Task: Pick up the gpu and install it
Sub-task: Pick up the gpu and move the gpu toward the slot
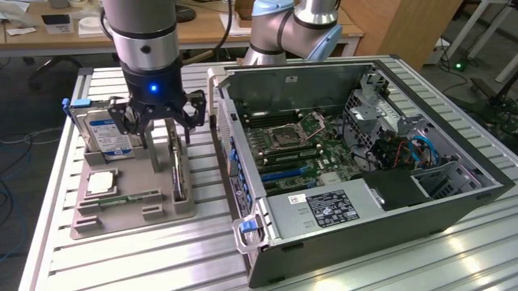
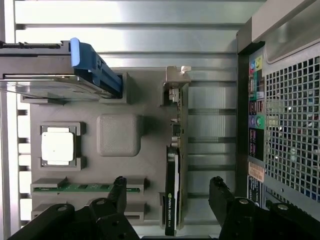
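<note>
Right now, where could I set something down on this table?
The ribbed table is bare in front of the grey tray, toward the exterior view's lower left, and again at the lower right beside the computer case. It is crowded on the tray, where the hand hangs open over the gpu.

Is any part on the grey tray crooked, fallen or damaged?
Nothing stands out. The gpu stands on its edge in its slot of the grey tray, the hard drive stands in its holder, the memory stick stands on its long edge in its holders, and the processor lies flat in its recess. The open gripper hangs above the gpu.
</note>
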You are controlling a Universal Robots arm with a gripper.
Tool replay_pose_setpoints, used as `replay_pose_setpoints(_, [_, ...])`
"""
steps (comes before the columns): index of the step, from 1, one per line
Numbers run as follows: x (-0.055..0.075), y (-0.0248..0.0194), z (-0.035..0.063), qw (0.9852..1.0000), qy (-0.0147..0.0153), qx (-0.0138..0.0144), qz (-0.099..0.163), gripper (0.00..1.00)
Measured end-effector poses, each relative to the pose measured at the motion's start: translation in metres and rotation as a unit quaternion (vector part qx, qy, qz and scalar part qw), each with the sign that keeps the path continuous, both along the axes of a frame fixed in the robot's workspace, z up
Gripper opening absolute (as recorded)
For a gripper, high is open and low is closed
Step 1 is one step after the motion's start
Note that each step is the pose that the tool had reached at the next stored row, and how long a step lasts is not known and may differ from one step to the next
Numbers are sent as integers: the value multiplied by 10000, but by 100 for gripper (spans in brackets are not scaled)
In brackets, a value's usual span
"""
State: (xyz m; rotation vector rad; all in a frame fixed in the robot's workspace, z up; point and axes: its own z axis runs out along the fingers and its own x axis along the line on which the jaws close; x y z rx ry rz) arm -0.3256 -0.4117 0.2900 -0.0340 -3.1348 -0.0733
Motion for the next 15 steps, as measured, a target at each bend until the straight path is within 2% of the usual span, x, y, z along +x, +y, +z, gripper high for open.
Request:
replay_pose_setpoints(10, [1,0,-80,10000,2,0,0,76])
replay_pose_setpoints(15, [0,0,-82,10000,2,0,0,76])
